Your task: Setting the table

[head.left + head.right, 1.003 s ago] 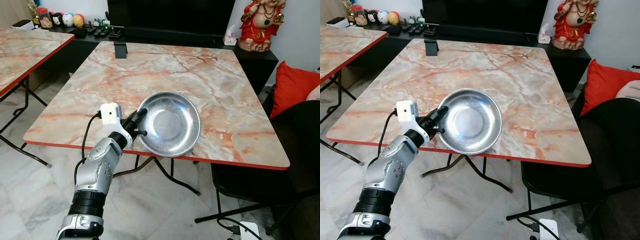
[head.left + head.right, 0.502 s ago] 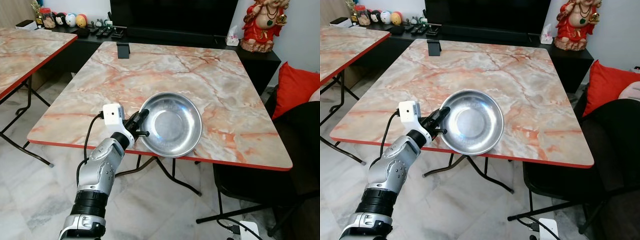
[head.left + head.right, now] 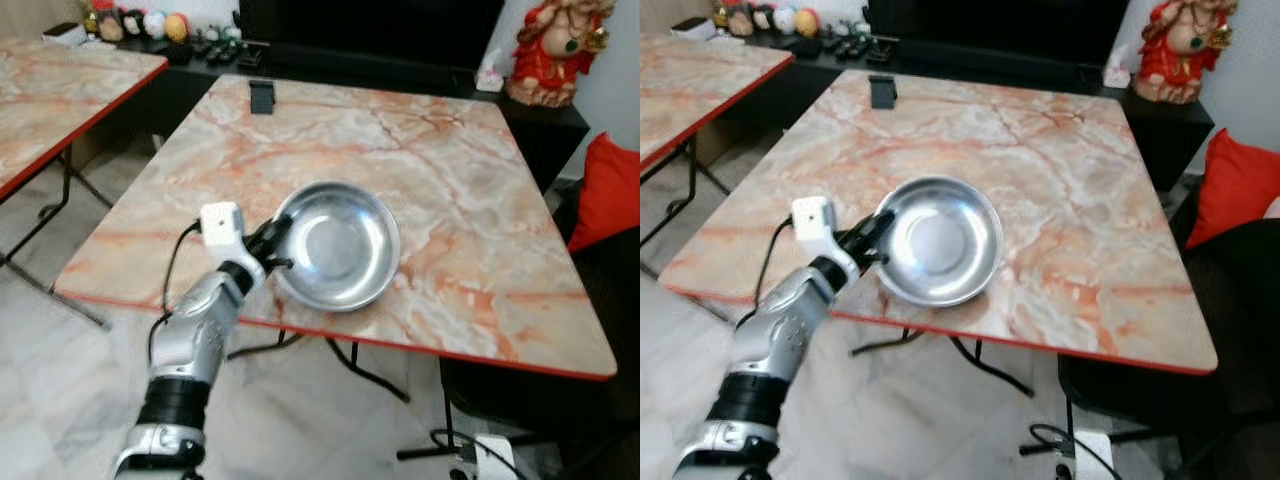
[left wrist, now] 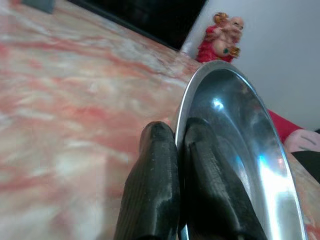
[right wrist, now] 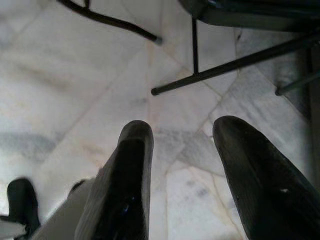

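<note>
A shiny steel bowl [image 3: 338, 246] is held in the air above the marble table [image 3: 420, 160], near its front edge. My left gripper [image 3: 272, 243] is shut on the bowl's left rim, one finger inside and one outside. In the left wrist view the two black fingers [image 4: 152, 190] pinch the rim of the bowl [image 4: 235, 130]. My right gripper [image 5: 182, 150] hangs open over the floor, holding nothing.
A small black stand [image 3: 261, 96] sits at the table's far left. A second marble table [image 3: 60, 95] is to the left. A red figurine [image 3: 553, 50] and a red cushion [image 3: 610, 190] are on the right, beside a dark chair [image 3: 540, 400].
The camera has shifted and the picture is a bit blurred. The bowl hangs slightly further in over the table, still held by my left gripper.
</note>
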Robot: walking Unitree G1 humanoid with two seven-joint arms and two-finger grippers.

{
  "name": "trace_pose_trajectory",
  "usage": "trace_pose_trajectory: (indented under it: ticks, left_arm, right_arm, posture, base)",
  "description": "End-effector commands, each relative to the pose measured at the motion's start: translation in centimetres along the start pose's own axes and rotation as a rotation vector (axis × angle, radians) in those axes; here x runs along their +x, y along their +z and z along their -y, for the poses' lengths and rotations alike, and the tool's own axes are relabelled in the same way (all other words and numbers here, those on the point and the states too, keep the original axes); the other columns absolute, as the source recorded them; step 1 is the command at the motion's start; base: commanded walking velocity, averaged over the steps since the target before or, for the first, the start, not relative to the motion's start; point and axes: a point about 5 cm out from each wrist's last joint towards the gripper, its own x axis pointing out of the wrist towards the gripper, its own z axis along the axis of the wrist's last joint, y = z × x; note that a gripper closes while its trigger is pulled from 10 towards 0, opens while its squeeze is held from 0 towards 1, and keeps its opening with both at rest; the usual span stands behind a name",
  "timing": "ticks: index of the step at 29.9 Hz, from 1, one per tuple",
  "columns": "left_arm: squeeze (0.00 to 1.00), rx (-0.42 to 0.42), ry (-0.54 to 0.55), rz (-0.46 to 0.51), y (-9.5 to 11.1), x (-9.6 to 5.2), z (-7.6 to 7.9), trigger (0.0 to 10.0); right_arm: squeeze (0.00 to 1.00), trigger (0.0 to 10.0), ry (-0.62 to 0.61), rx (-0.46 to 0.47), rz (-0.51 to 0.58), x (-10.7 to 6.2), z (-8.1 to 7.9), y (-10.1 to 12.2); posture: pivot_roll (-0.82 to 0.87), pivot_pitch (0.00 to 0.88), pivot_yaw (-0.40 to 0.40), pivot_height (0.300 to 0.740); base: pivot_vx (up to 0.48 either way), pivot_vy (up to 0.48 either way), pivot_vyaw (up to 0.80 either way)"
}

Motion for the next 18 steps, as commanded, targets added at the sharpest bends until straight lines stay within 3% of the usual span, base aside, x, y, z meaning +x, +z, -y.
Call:
trace_pose_trajectory:
  ticks: [1, 4, 11, 15, 18]
  left_arm:
    - [0.0, 0.013, -0.048, 0.003, 0.13, 0.64, 1.34, 10.0]
    - [0.0, 0.015, -0.058, -0.001, 0.03, 0.6, 1.55, 10.0]
    - [0.0, 0.02, -0.078, -0.019, -0.12, 0.52, 1.71, 10.0]
    - [0.0, -0.06, -0.092, -0.027, -0.02, 0.46, 1.58, 10.0]
    - [0.0, -0.07, -0.089, -0.057, -0.03, 0.36, 1.26, 10.0]
  right_arm:
    - [0.0, 10.0, -0.017, 0.002, -0.015, -0.17, 0.64, -0.52]
    - [0.0, 10.0, -0.017, 0.004, -0.014, -0.18, 0.63, -0.56]
    - [0.0, 10.0, -0.012, 0.006, -0.013, -0.19, 0.57, -0.59]
    - [0.0, 10.0, -0.013, 0.009, -0.014, -0.18, 0.5, -0.6]
    - [0.0, 10.0, -0.014, 0.011, -0.016, -0.17, 0.47, -0.59]
  posture:
    - [0.13, 0.0, -0.072, 0.707]
    - [0.13, 0.0, -0.073, 0.707]
    - [0.12, 0.0, -0.067, 0.707]
    - [0.12, 0.0, -0.061, 0.707]
    - [0.12, 0.0, -0.061, 0.707]
  base:
    - [0.27, 0.0, 0.0]
    - [0.258, 0.0, 0.0]
    - [0.0, 0.0, 0.0]
    - [0.0, 0.0, 0.0]
    - [0.0, 0.0, 0.0]
